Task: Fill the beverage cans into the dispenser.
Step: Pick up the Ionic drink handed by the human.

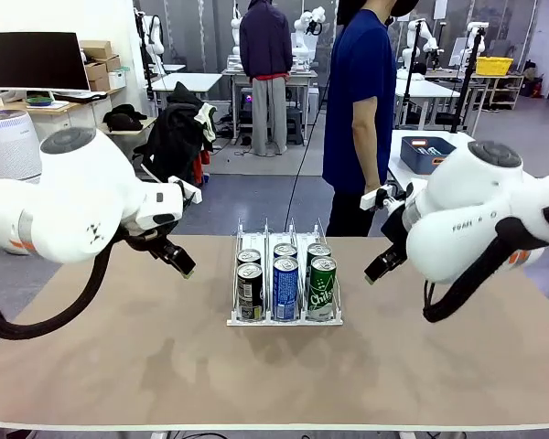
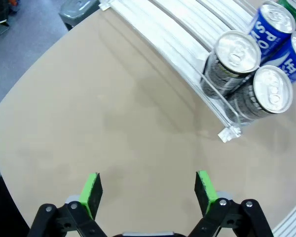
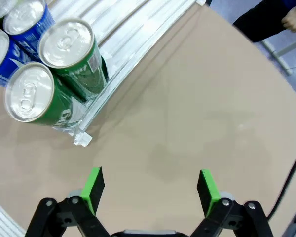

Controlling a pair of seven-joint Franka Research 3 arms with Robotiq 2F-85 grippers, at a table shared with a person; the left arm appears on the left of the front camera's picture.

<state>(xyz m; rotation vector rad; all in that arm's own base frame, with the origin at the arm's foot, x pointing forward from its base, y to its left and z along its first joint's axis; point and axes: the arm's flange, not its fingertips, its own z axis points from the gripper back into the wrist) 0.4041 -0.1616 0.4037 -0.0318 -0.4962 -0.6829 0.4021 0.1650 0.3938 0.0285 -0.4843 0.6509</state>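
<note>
1. The dispenser (image 1: 284,321) sits in the middle of the tabletop (image 1: 110,366) with its low front lip toward the robot. It holds six beverage cans, two deep in each of three lanes. The black-and-silver cans (image 1: 250,291) are in the lane on the robot's left, the blue cans (image 1: 285,288) in the middle and the green cans (image 1: 322,287) on the right. All stand upright, crowded toward the lip, and the lanes run bare behind them.
2. The left fingers (image 1: 181,260) hang above the tabletop near the rack's left side, spread wide and holding nothing. From that wrist, the green pads (image 2: 92,189) frame bare tabletop.
3. The right fingers (image 1: 382,265) mirror them off the rack's right side, also wide and empty. Their pads (image 3: 205,186) are over bare tabletop, with the green cans up ahead.
4. Every can I can see is already in the rack, so I'd judge this a pause between loads, or the job as good as done. A person (image 1: 359,101) stands at the far side of the tabletop.
5. If another can turns up, the next move calls for these things:
   - closing one pair of fingers around its body while it is upright;
   - carrying it in over the thin divider rails;
   - lowering it into the free stretch of the matching lane behind the second row, without nudging the cans already standing there.
</note>
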